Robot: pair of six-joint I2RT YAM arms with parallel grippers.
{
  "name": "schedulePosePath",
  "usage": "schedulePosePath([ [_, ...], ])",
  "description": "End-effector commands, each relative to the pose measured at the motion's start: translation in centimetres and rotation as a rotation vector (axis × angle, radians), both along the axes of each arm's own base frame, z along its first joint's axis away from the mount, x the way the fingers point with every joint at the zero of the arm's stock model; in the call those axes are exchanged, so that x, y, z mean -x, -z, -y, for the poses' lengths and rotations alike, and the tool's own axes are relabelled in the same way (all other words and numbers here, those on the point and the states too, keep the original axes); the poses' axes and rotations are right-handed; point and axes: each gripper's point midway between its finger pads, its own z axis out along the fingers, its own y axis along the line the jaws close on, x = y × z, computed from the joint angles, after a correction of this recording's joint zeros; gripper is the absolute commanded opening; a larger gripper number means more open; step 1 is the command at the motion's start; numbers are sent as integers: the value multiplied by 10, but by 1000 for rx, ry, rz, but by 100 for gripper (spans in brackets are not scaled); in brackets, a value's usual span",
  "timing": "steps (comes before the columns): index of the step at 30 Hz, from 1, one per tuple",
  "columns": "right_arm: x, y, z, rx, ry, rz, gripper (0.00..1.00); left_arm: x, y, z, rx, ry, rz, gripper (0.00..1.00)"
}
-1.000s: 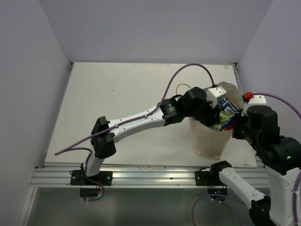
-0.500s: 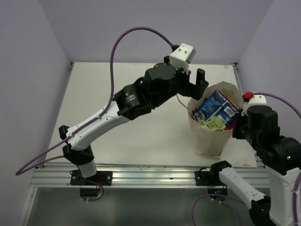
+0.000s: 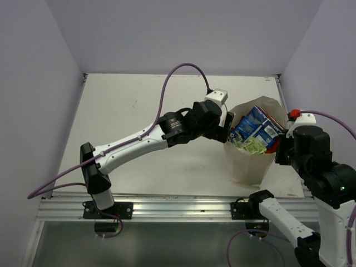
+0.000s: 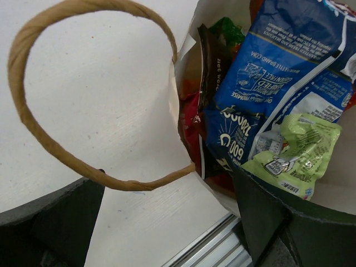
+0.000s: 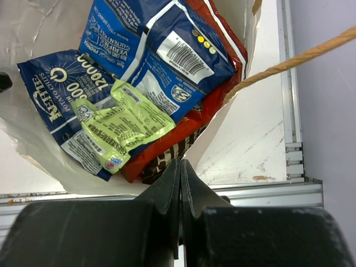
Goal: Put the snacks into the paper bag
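Left pincer (image 4: 169,183) spread wide apart, paper bag (image 3: 245,167) rim seen between its fingers. Right pincer (image 5: 179,167) pressed together at the opposite rim. Snacks (image 5: 150,50) packed inside, just beyond both.

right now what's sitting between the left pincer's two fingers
The paper bag's rim and the end of its loop handle, seen in the left wrist view; the open left pincer straddles them.

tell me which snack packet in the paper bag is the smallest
The crumpled pale green foil packet, lying on top of the much larger blue foil packets.
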Motion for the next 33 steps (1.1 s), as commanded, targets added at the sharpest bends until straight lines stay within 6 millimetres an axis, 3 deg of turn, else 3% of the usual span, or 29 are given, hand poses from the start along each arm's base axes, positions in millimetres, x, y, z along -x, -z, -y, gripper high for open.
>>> schedulePosePath([
  [1, 8, -14, 0, -19, -15, 50, 0, 3, -19, 19, 121, 22, -12, 100],
  [4, 8, -13, 0, -18, -19, 47, 0, 3, -6, 28, 114, 38, -37, 99],
  [5, 8, -13, -1, -20, -20, 47, 0, 4, -4, 29, 114, 43, -41, 91],
  [7, 6, -11, -2, -22, -25, 44, 0, 3, -5, 35, 140, 56, -36, 70],
  [8, 5, -9, -3, -24, -28, 35, 0, 3, -6, 37, 149, 59, -31, 45],
  [11, 0, -6, -6, -18, -38, 22, 0, 0, -17, 45, 184, 69, -10, 11],
  [13, -4, -5, -9, -21, -49, 14, 0, -2, -13, 50, 172, 74, -13, 2],
  [17, -15, -13, -21, -58, -84, 23, 0, -9, -24, 44, 164, 31, 20, 0],
  [22, -33, -31, -36, -88, -123, 41, 0, -22, -71, -6, 151, -126, 128, 0],
  [27, -54, -51, -46, -111, -139, 64, 0, -18, -115, -49, 205, -219, 190, 0],
  [33, -73, -60, -69, -164, -213, 65, 0, -13, -143, -84, 265, -287, 237, 0],
])
